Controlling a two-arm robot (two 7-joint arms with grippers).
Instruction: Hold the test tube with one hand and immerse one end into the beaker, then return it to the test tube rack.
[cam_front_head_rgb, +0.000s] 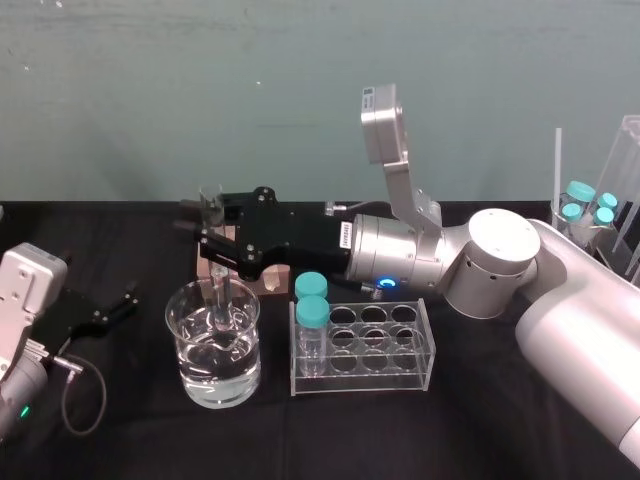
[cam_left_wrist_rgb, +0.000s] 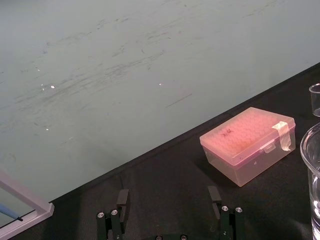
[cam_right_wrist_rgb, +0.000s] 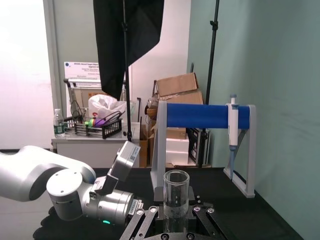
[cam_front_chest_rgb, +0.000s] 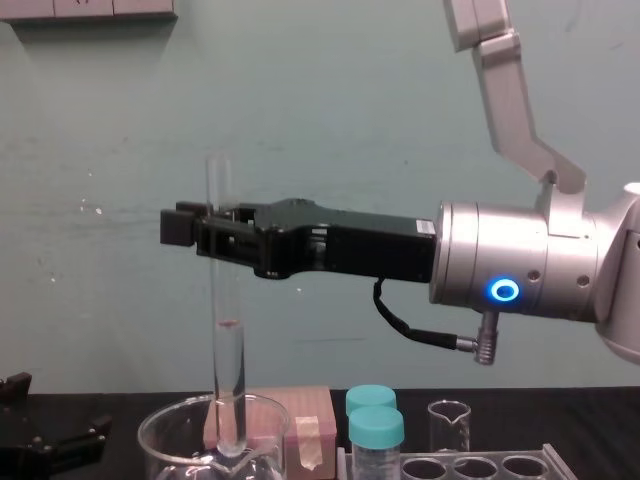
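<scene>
Nearest you, the beaker (cam_front_head_rgb: 242, 372) holds the test tube (cam_front_chest_rgb: 229, 330) by its lower end; your right gripper (cam_front_chest_rgb: 185, 226) pinches it upright, while your left gripper (cam_front_head_rgb: 128, 302) rests spread at far left.

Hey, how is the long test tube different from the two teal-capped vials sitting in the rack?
The test tube is tall and thin; the vials are short and stubby. The test tube is open at its rim; the vials wear teal caps. The test tube is held by the right pincer, its lower end inside the beaker; the vials stand in the test tube rack. Both are clear and upright.
</scene>
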